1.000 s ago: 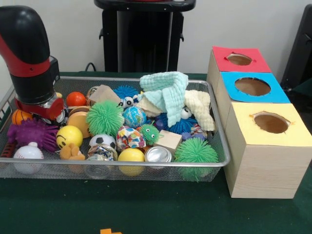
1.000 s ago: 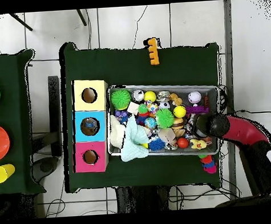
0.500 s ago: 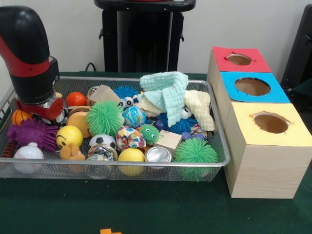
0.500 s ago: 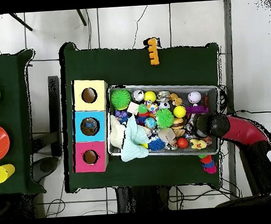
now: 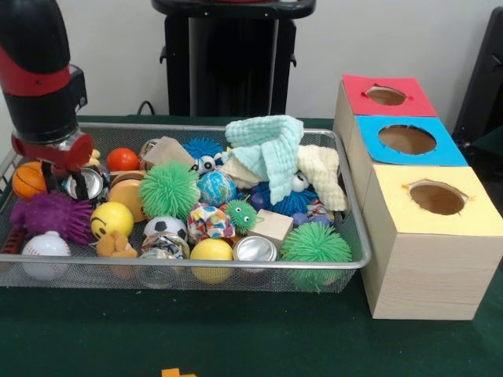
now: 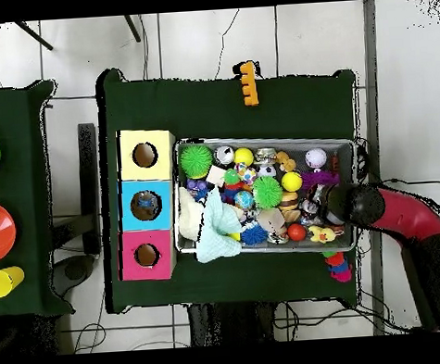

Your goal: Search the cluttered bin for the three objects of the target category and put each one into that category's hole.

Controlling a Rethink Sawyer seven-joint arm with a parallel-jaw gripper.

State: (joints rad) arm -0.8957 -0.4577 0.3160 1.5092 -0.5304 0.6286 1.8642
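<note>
Claw point(image 5: 67, 182) is open and empty, just above the clutter at one end of the wire bin point(image 5: 236, 275); the three hole boxes point(image 5: 416, 204) stand beside the bin's opposite end.

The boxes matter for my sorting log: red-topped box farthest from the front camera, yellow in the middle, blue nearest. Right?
Not quite. The front view shows the blue-topped box in the middle and the yellow-topped box nearest; the red-topped box is farthest, as you said.
</note>
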